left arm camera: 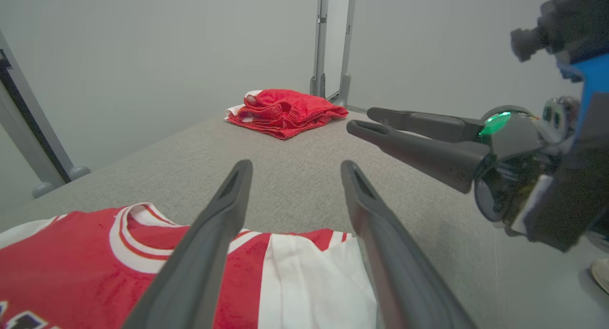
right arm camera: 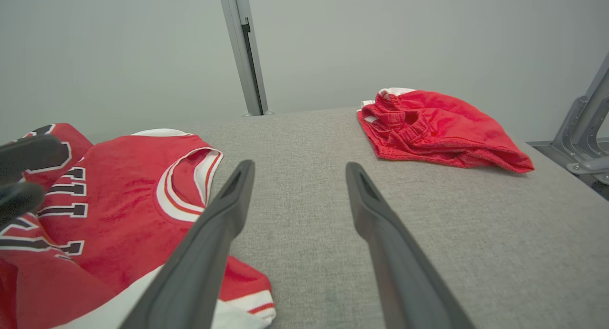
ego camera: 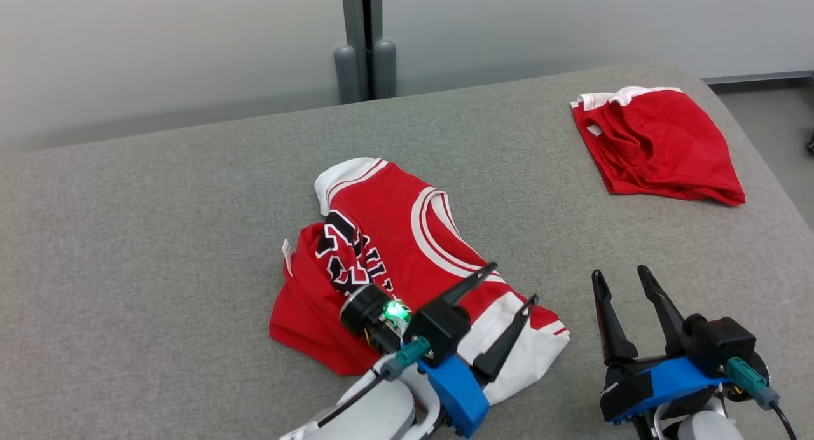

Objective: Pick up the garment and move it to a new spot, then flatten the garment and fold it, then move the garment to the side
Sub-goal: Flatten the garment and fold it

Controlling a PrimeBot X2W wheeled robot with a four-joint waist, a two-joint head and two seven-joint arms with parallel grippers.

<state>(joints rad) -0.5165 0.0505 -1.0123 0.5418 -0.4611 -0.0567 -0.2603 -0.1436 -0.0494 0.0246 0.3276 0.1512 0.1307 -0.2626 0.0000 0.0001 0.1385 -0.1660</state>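
The garment, a red jersey [ego camera: 394, 236] with white trim and black lettering, lies rumpled and partly folded over itself in the middle of the grey table [ego camera: 159, 236]. My left gripper [ego camera: 514, 281] hovers open over the jersey's near right corner, nothing between its fingers. In the left wrist view that gripper [left arm camera: 296, 165] points past the jersey [left arm camera: 71, 267] across bare table. Right of the jersey, off the cloth, my right gripper [ego camera: 619, 271] stands open and empty. The right wrist view has that gripper [right arm camera: 299, 165] over bare table, with the jersey [right arm camera: 128, 200] to its left.
A second red garment, bunched shorts [ego camera: 655, 144] with a white waistband, lies at the table's far right corner [left arm camera: 285, 110] [right arm camera: 437, 129]. A grey metal post [ego camera: 365, 46] stands behind the table against the pale wall. The table's right edge [ego camera: 772, 173] drops to the floor.
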